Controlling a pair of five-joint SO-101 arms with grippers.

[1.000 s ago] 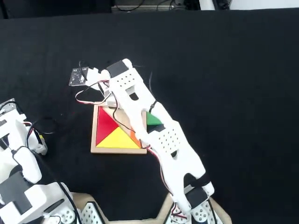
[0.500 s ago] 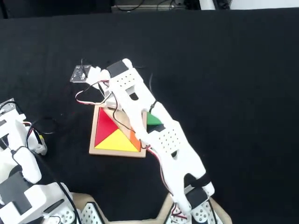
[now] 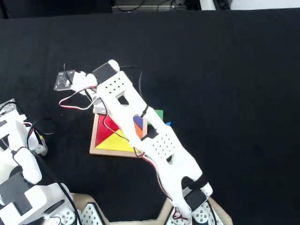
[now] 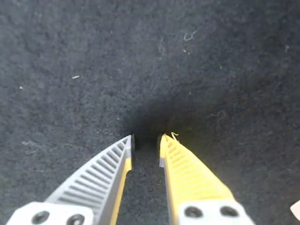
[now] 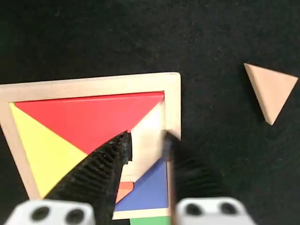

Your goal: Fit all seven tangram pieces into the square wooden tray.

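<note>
The square wooden tray (image 3: pixel 93 151) (image 5: pixel 174 110) holds a red triangle (image 5: pixel 89 117) and a yellow triangle (image 5: pixel 40 150). A blue piece (image 5: pixel 150 190) and an orange piece (image 5: pixel 124 191) lie in it too. My right gripper (image 5: pixel 146 143) hangs open over a pale triangular patch in the tray's corner, next to the red triangle. A green piece (image 3: pixel 159 114) lies just outside the tray's edge. A plain wooden triangle (image 5: pixel 271 91) rests on the cloth apart from the tray. My left gripper (image 4: pixel 146 139) stands over bare black cloth with a narrow gap between its fingers.
The right arm (image 3: pixel 159 145) stretches diagonally across the tray and covers part of it. The left arm (image 3: pixel 18 173) sits at the table's near left corner. Black cloth covers the table all around.
The right arm's wrist swung left, uncovering the blue and orange pieces. The tray shifted slightly.
</note>
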